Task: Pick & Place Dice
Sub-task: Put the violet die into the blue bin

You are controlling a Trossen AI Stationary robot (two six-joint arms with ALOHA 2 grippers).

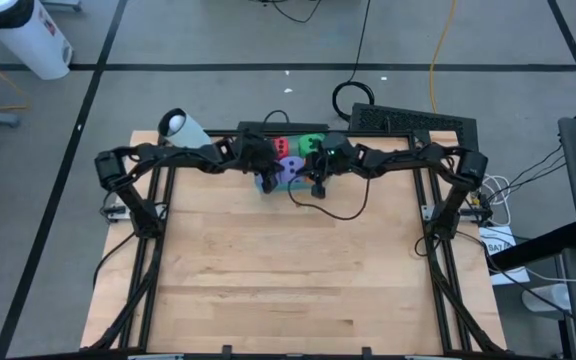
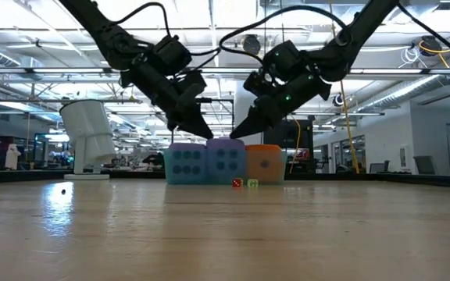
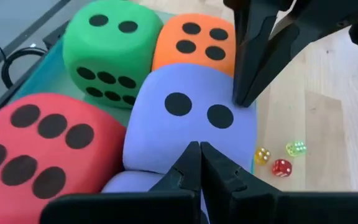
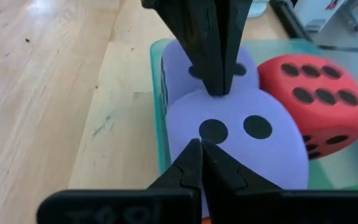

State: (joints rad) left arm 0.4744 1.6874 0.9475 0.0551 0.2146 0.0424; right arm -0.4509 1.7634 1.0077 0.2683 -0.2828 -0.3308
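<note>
Both grippers, left gripper point(image 3: 200, 163) and right gripper point(image 4: 201, 160), had their fingers pressed together, tips meeting over the middle purple die point(image 3: 191, 118). That die sat two-pip face up, among the other dice in the teal tray point(image 4: 158, 93), beside the red die point(image 3: 39, 149).

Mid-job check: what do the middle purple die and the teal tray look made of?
Middle purple die: probably soft foam, matte, with rounded edges and flat dark pips. Teal tray: looks like translucent plastic, its thin wall glossy and see-through. Left gripper and right gripper are both shut above that die.
</note>
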